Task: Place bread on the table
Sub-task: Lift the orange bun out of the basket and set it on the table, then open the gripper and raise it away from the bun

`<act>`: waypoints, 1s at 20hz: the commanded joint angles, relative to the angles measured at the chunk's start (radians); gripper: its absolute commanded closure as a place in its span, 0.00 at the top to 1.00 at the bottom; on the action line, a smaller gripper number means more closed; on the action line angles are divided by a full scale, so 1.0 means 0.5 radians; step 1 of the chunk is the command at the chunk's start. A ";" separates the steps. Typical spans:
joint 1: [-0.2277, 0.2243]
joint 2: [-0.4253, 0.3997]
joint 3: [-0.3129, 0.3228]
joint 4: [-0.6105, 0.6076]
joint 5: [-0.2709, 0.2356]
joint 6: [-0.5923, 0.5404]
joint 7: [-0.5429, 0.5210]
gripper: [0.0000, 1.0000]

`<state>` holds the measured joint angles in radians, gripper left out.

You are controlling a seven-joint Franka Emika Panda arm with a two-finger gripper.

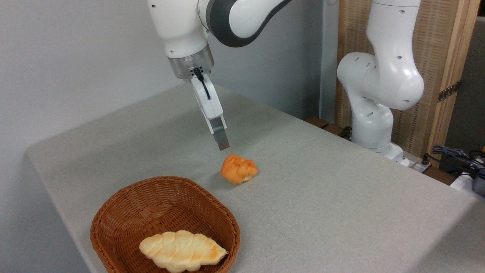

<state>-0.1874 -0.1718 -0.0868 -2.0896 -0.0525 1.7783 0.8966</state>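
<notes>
From my seat I see the arm (212, 22) reaching in from the upper right, its wrist flange pointing down and the gripper (222, 145) slanting toward the lower right above the table (341, 197). The gripper is edge-on to the camera, so only one finger (219, 136) shows as a single narrow blade; I cannot tell whether the jaws are parted or closed. Nothing is visibly between them, and the tip hangs in the air, clear of the cloth.

The bread (238, 169) is coming down on the grey table surface just below the fingertip and slightly to its right, apart from it with a small gap. It is still tumbling, tilted, lobed top turned partly toward the camera, a soft shadow on its left side.

Further below the gripper and to its left sits the wicker basket (113, 216), near the front edge of the table and well apart from the fingertip. Inside it, against the near wall, lies one pale braided loaf (182, 251), lengthwise across the bottom; the rest of the basket floor is bare weave. The bun is outside the basket, near its far right rim but not touching it.

The arm's base (373, 125) stands beyond the table's right edge.
</notes>
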 commanded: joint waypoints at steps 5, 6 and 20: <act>-0.009 -0.037 0.118 0.184 -0.012 0.027 -0.002 1.00; -0.009 -0.031 0.161 0.252 -0.012 0.027 -0.026 1.00; 0.001 0.384 0.367 1.041 -0.036 -0.271 -0.373 1.00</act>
<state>-0.1858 -0.0200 0.0906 -1.6492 -0.0529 1.6945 0.7501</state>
